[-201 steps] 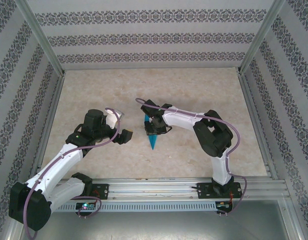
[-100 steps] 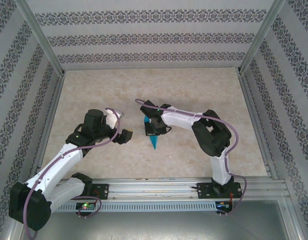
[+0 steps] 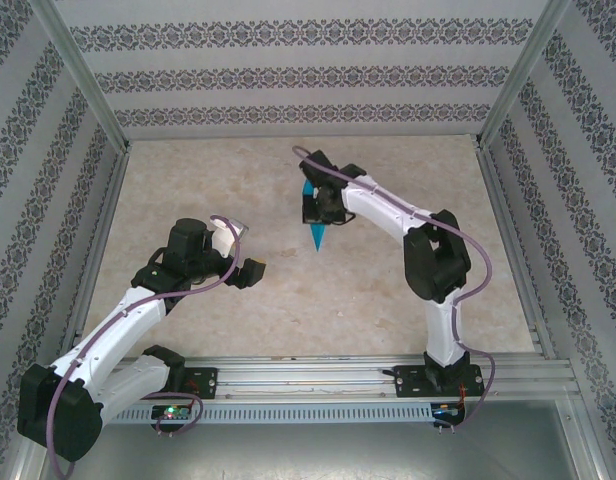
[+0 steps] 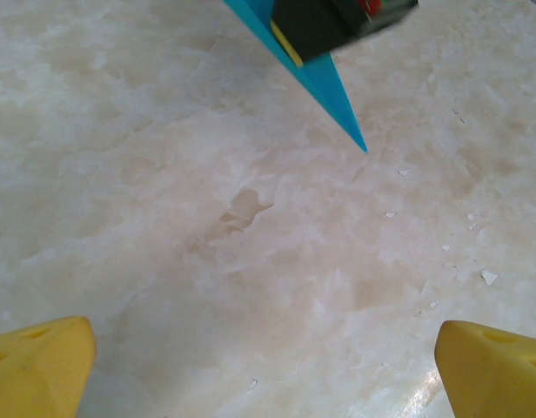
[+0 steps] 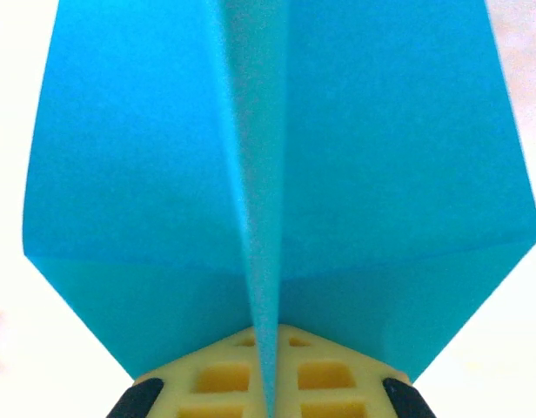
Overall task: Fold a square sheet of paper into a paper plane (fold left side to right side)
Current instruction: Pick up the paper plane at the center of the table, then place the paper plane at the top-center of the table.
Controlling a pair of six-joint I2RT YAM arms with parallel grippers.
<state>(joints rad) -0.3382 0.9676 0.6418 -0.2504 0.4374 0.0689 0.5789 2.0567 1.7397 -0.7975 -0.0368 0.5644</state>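
Yellow fingers (image 5: 220,380) of the right gripper (image 5: 270,370) are clamped on the paper plane (image 5: 277,174), pinching its central crease so that the teal wings spread to either side in the right wrist view. From above, the right gripper (image 3: 314,210) holds the paper plane (image 3: 316,237) over the middle of the table (image 3: 208,180), with the sharp nose pointing toward the near edge; whether the nose touches the surface cannot be told. The left gripper (image 3: 252,272) sits well apart from it, nearer the arm bases, and its fingers (image 4: 42,361) stand wide apart with bare marbled table (image 4: 251,261) between them. In the left wrist view the paper plane (image 4: 333,96) slants down from the right gripper's dark body (image 4: 338,22). Compared with half a second ago, the right arm has reached farther across the table and carried the plane away from the near edge, while the left arm has not moved.
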